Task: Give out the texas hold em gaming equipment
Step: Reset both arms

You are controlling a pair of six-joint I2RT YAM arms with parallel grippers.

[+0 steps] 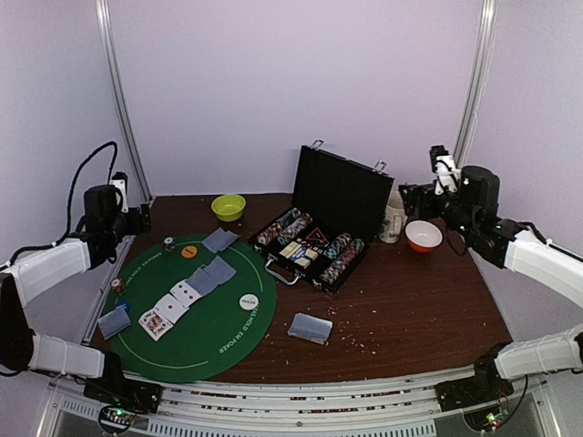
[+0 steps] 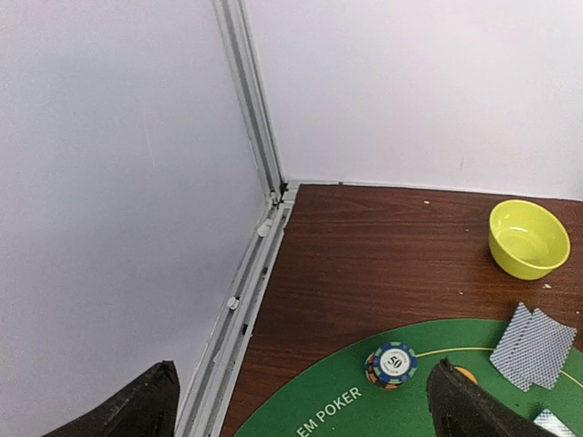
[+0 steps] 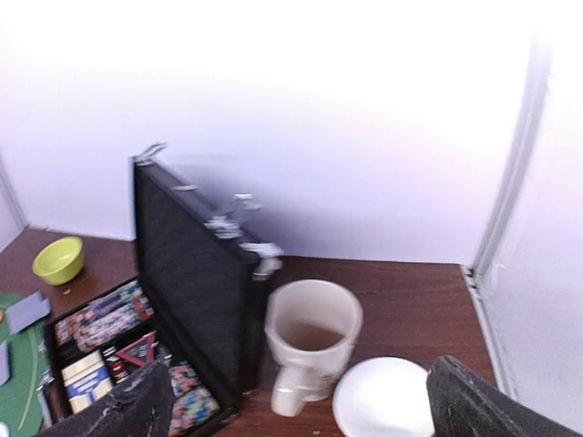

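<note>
Grey-blue-backed cards (image 1: 211, 276) and face-up cards (image 1: 173, 308) lie on the green round mat (image 1: 209, 350). The white dealer disc (image 1: 249, 300) and a small chip stack (image 1: 168, 243) are on the mat too. One deck (image 1: 114, 321) sits at the mat's left edge, another (image 1: 310, 328) on the bare table. My left gripper (image 1: 139, 219) hangs open and empty above the far left corner; its view shows the chip stack (image 2: 392, 364) and two cards (image 2: 533, 346). My right gripper (image 1: 408, 195) is open and empty above the mug (image 3: 310, 341).
An open black case (image 1: 314, 241) with rows of chips (image 3: 100, 314) stands mid-table, lid upright. A lime-green bowl (image 1: 229, 207) sits at the back. A white mug (image 1: 393, 221) and an orange bowl (image 1: 424, 236) stand right of the case. A metal rail (image 2: 246, 300) runs along the left edge.
</note>
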